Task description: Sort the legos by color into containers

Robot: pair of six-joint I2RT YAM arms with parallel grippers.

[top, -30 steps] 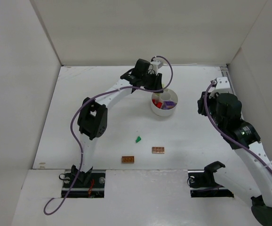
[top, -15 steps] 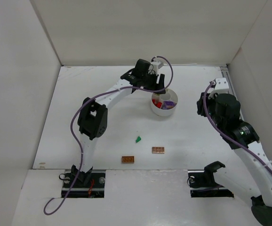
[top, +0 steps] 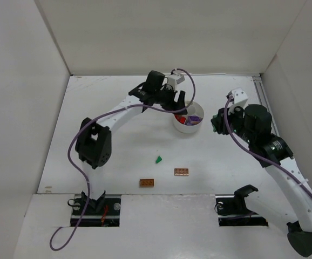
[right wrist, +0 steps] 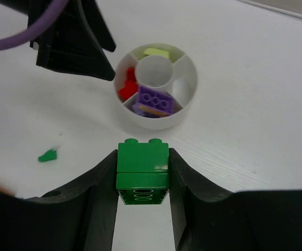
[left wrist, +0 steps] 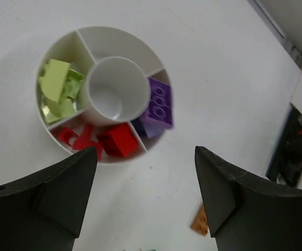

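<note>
By compartmented round white dish [left wrist: 122,43], L pincer [left wrist: 146,151] gapes; R pincer [right wrist: 142,154] clamps glossy studded green brick [right wrist: 142,175].

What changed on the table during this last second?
The left gripper opened and rose a little by the dish. The right gripper, shut on a green brick, moved toward the dish. The dish, two orange-brown bricks and the small green piece stayed put.

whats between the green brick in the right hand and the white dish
Nothing: only a bare strip of table separates the green brick, clamped in the right hand, from the near wall of the dish. The right wrist view shows it.
</note>
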